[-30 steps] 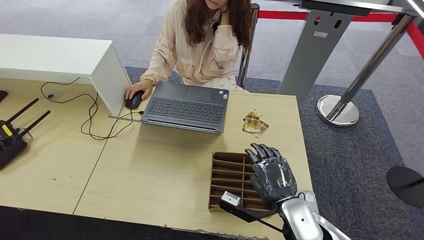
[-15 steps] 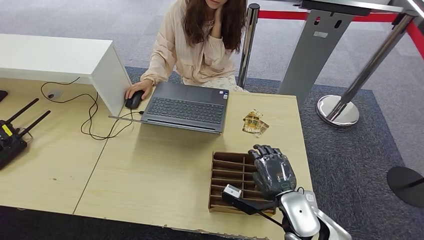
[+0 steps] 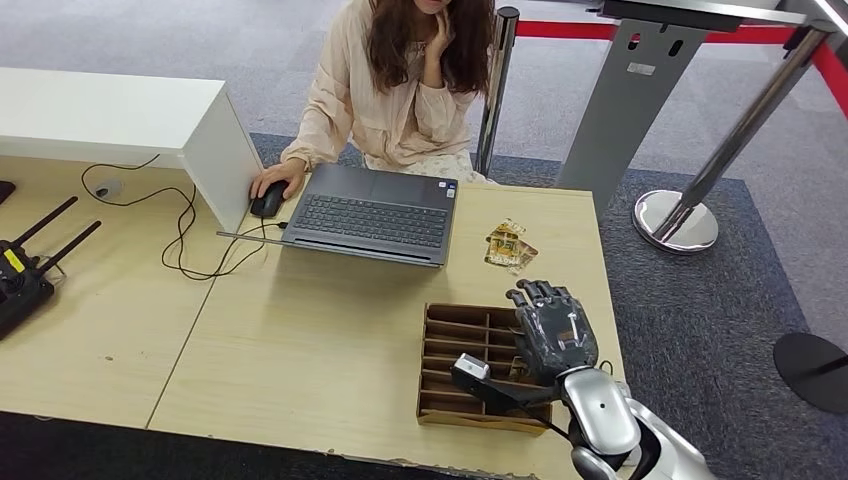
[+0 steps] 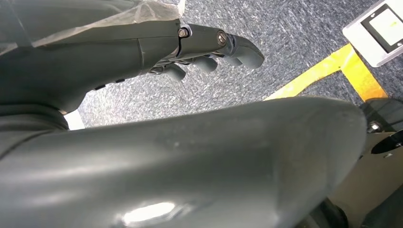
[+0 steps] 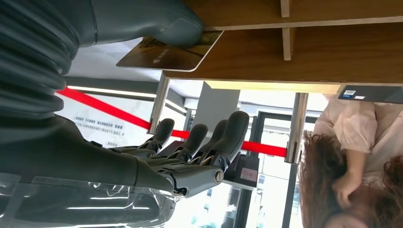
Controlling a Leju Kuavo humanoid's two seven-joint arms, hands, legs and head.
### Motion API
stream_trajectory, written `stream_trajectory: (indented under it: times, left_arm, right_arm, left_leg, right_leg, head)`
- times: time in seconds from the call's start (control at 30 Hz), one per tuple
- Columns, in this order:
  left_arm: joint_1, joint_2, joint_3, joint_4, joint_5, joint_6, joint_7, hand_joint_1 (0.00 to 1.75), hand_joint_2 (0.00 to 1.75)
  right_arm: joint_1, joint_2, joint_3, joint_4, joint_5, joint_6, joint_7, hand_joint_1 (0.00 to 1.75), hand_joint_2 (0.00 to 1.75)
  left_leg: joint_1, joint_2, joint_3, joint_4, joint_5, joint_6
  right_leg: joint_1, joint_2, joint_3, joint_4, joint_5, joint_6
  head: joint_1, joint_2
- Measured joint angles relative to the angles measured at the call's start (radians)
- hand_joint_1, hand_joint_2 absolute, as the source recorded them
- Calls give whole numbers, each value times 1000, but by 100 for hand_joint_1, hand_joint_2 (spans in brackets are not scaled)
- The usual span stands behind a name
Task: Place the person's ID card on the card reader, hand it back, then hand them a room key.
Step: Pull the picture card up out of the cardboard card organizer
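Now, my right hand (image 3: 552,335): it hangs over the far-right corner of the wooden tray (image 3: 455,340). The fingers are stretched out and apart, so it grips nothing.
Thumb (image 5: 142,21): in the right wrist view its tip lies on a card (image 5: 168,50) at the edge of the tray. No finger is under the card, so I judge this is a touch and not a pinch.
My left hand (image 4: 199,38): it hangs beside me over the carpet with loose fingers and nothing in it.
Other cards (image 3: 510,245): a few lie loose on the table beyond my fingertips, near the laptop (image 3: 375,212).
Person (image 3: 400,90): they sit far beyond my fingertips, behind the laptop, with one hand on the mouse and the other by the face. No hand is held out to me.
Risk one: if I lift now, the card can slip from under the thumb, because nothing presses it from the other side.
Risk two: the thumb can push the card down into a slot, where the walls would block my thick fingers.
Risk three: I cannot tell if this card is a room key or the ID, so I may hand over the wrong one.
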Motion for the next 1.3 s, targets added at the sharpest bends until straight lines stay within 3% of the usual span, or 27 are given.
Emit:
stream_trajectory:
  times: [1.03, 1.17, 1.3]
  left_arm:
    - [0, -1, 0, 0, 9, 4, 3, 0, 0]
    - [1, -1, 0, 0, 11, 8, 3, 0, 0]
    - [1, -1, 0, 0, 12, 10, 3, 0, 0]
  right_arm:
    - [-4, -16, -18, 12, 9, 66, 37, 73, 175]
    - [-2, -23, -25, 11, 11, 71, 42, 84, 175]
    - [0, -29, -29, 10, 11, 73, 44, 118, 175]
  left_leg:
    - [0, 0, 0, 0, 0, 0]
    - [0, 0, 0, 0, 1, 0]
    - [0, 0, 0, 0, 1, 0]
  right_leg:
    - [0, 0, 0, 0, 1, 0]
    - [0, 0, 0, 0, 1, 1]
    - [0, 0, 0, 0, 1, 1]
  head:
    - [0, 0]
    - [0, 0]
    - [0, 0]
